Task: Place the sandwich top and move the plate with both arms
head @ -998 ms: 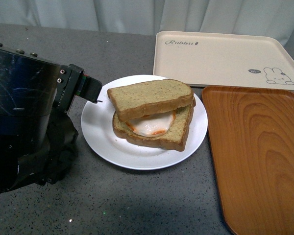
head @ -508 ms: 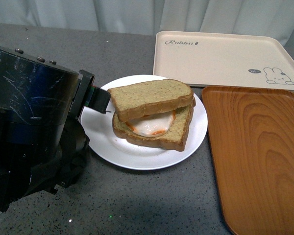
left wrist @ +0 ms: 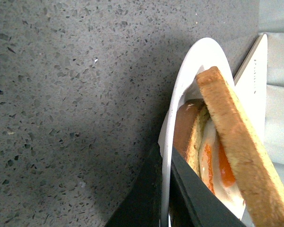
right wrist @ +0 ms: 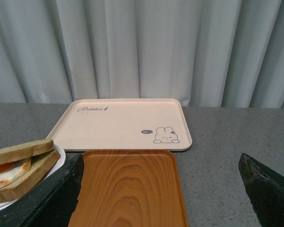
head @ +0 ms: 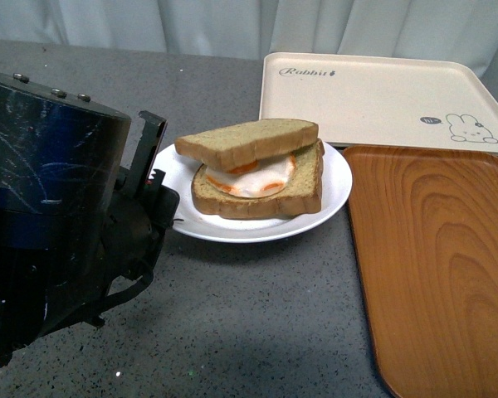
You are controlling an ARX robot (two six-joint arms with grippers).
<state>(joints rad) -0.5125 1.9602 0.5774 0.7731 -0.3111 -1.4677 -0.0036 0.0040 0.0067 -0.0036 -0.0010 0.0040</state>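
The white plate carries the sandwich: the plain sandwich top rests on the egg-bearing slice. My left gripper is shut on the plate's left rim. In the left wrist view its two dark fingers clamp the thin white plate edge, with the sandwich top just beyond. The plate's left side sits raised off the counter. My right gripper hangs open over the orange tray, holding nothing, and the plate shows at the edge of its view.
An orange wood-grain tray lies right of the plate. A cream rabbit-print tray sits behind both. The grey speckled counter stretches in front. Curtains close off the back.
My left gripper slid onto the plate's left rim and shut on it. The plate with the sandwich has tilted and shifted slightly away from me.
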